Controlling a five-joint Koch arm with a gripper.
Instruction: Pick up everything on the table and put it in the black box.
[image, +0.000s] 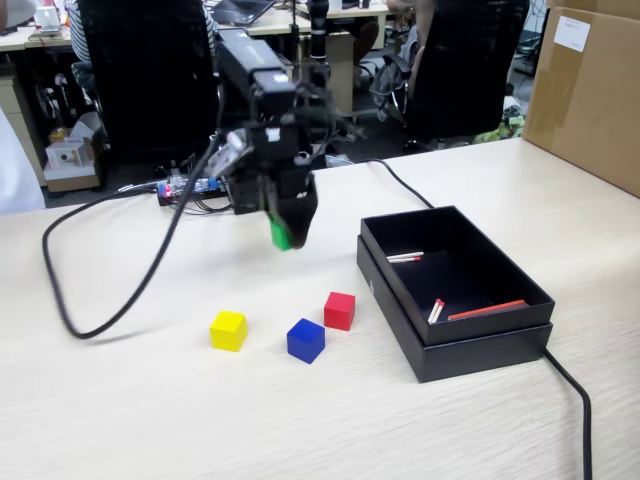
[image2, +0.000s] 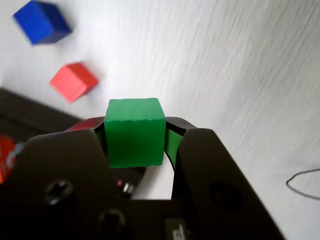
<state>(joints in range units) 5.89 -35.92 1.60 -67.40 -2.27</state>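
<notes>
Green cube (image2: 134, 134): recorded clamped between the two jaws of the gripper (image2: 137, 145), lifted clear of the table (image: 150, 420); in the fixed view it showed as a small green patch (image: 281, 236) at the jaw tips. The jaws were drawn narrow onto two opposite faces of the cube, and its top face was left exposed to the wrist view.

Black box (image: 470, 345): noted on the table to the right of the gripper in the fixed view, near but apart from it, with its long axis running from upper left to lower right. A few thin red and white sticks (image: 404, 257) were seen lying inside; no cubes were seen in it.

Remaining cubes, all resting on the table: yellow cube (image: 228, 330), blue cube (image: 305, 340) and red cube (image: 339, 310), set in a loose row below the gripper in the fixed view, the red one nearest the box and just beside its left wall.

Judgement entered: the first carry was in hand, with three cubes outstanding. The coming move was judged to turn on a sideways travel toward the box, rightward in the fixed view, with the cube kept above the near wall before release.
</notes>
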